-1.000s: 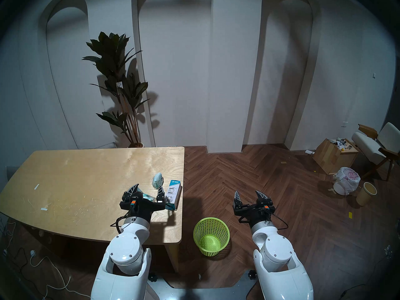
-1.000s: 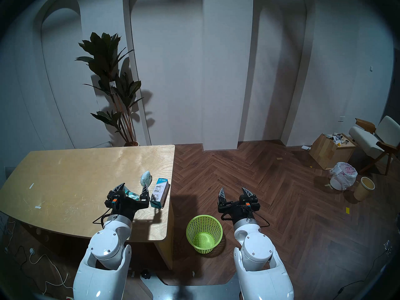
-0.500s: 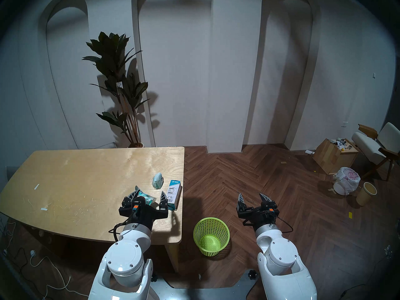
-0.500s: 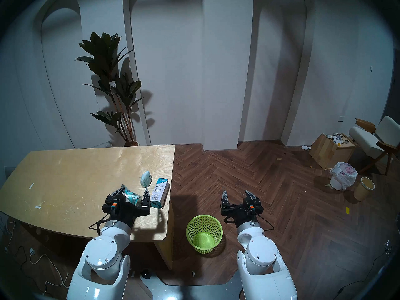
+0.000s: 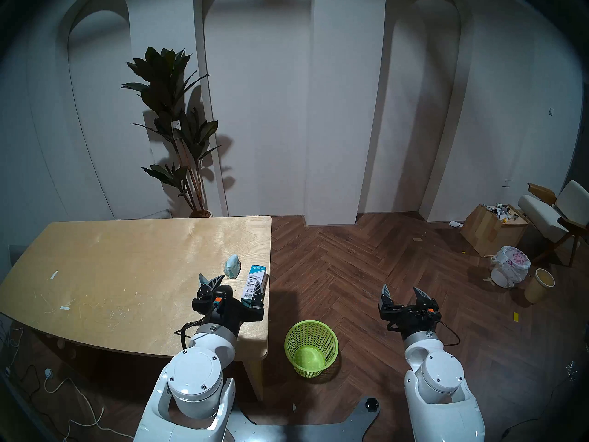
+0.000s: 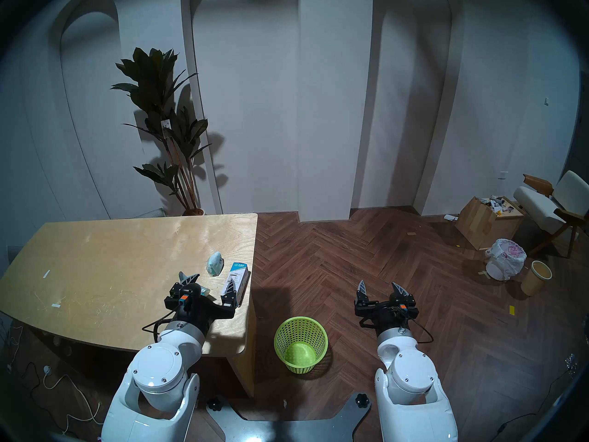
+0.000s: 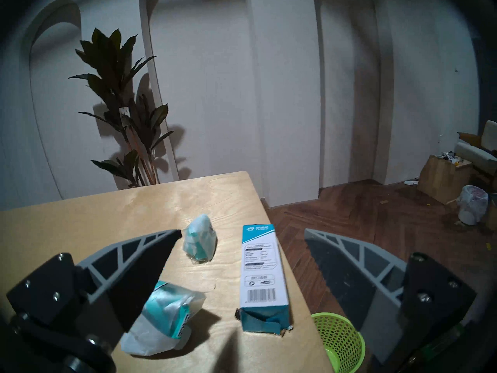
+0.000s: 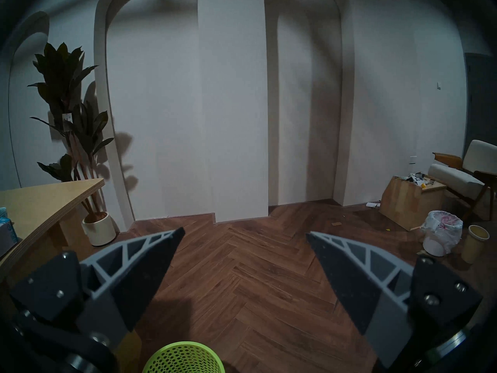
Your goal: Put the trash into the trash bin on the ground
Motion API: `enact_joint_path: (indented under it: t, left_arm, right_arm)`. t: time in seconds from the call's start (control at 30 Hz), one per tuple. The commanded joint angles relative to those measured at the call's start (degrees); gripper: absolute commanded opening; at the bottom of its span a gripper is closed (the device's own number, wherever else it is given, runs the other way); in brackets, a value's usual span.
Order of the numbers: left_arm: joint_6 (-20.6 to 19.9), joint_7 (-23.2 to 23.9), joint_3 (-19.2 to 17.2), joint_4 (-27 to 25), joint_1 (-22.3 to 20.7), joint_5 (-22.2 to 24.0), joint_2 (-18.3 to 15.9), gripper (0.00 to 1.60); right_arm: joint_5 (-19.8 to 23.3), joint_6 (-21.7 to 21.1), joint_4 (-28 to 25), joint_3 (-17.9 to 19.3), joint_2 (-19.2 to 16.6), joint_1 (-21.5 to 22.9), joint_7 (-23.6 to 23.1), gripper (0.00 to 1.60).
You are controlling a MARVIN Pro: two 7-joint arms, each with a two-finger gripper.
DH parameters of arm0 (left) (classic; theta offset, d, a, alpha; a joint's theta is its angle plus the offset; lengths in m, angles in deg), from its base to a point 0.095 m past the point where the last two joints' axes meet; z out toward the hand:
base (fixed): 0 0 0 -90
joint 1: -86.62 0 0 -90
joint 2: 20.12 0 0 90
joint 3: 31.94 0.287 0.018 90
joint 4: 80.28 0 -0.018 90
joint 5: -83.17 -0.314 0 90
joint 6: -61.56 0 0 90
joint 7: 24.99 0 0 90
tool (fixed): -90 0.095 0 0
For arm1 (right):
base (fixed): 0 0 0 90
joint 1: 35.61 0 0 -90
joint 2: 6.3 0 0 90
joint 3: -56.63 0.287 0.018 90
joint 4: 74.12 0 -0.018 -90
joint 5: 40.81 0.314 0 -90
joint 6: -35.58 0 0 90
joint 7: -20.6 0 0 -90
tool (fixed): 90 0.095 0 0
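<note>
Three trash items lie untouched; left gripper (image 7: 242, 235), jaws wide, should probably straddle the carton (image 7: 262, 273) squarely.

The left gripper (image 5: 234, 282) is hovering over the worktop (image 5: 127, 272) with fingers (image 5: 214, 281) spread wide — the white carton (image 5: 256, 277) is lying by its right fingertip, the mint packet (image 5: 232, 266) just beyond. The right gripper (image 5: 403, 291) is hanging wide too, above the floor — the green bin (image 5: 310, 347) is standing below and left of it.
</note>
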Motion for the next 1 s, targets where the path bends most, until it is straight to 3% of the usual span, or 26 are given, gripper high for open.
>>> enact_joint_path:
  t: [0.0,0.37,0.57,0.97]
  left_arm:
    - [-2.3,3.4,0.7,3.6,-6.9,-1.0,0.2,1.6]
    - [-3.9,5.1,0.5,8.7,-12.2,-2.7,2.7,1.6]
    - [-4.0,4.9,0.9,14.1,-16.3,-4.9,3.3,1.6]
    - [-5.8,-0.3,2.2,21.4,-21.6,-9.0,4.0,1.6]
  right_arm:
    - [2.7,2.6,-1.8,1.5,-0.4,-1.7,-2.1,1.6]
    - [4.9,4.3,-2.4,2.6,-0.1,-3.8,-3.5,1.6]
    - [6.0,5.4,-2.7,3.1,-0.2,-4.6,-4.6,1.6]
    - [7.9,6.9,-3.1,3.8,0.4,-5.2,-5.6,1.6]
